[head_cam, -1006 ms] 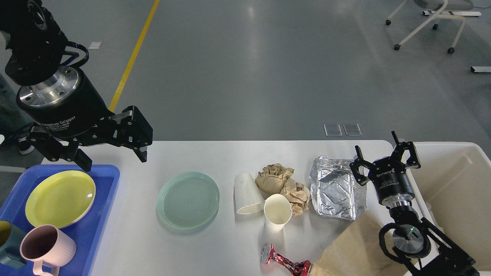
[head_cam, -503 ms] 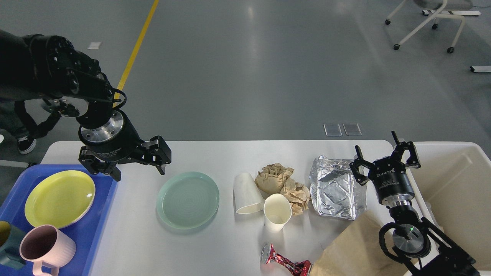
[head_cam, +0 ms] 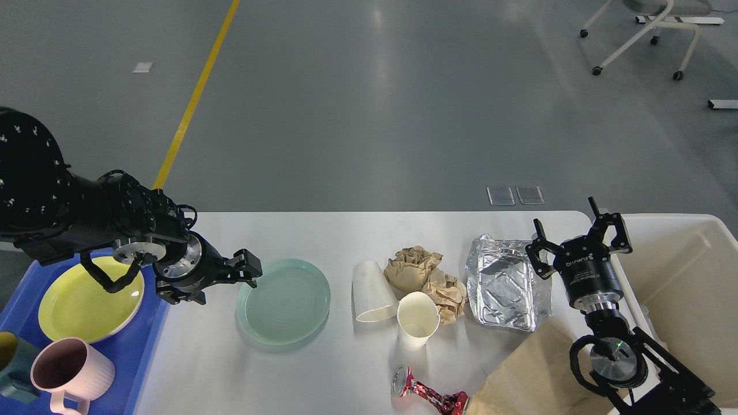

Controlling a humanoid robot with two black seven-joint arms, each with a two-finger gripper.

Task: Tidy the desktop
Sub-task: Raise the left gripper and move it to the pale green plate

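Your left gripper (head_cam: 222, 285) sits low at the green plate's (head_cam: 283, 301) nine o'clock rim, jaws spread wide, holding nothing. Your right gripper (head_cam: 579, 233) hovers at the foil tray's (head_cam: 504, 282) three o'clock, jaws wide and empty. The desktop (head_cam: 346, 236) spans between the blue tray (head_cam: 144, 340) and the bin (head_cam: 686, 276), carrying two paper cups (head_cam: 416, 319), crumpled paper (head_cam: 424, 271) and a crushed can (head_cam: 429, 395).

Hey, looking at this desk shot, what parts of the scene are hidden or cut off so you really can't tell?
All in the head view:
- left gripper: seen dark and side-on, so open or shut is unclear, as is contact with the green plate.
- crushed red can: far end cut off by the bottom edge.
- dark mug: cut off by the left edge.
- cream bin: its inside is partly blocked by the right arm and cut off at the right edge.
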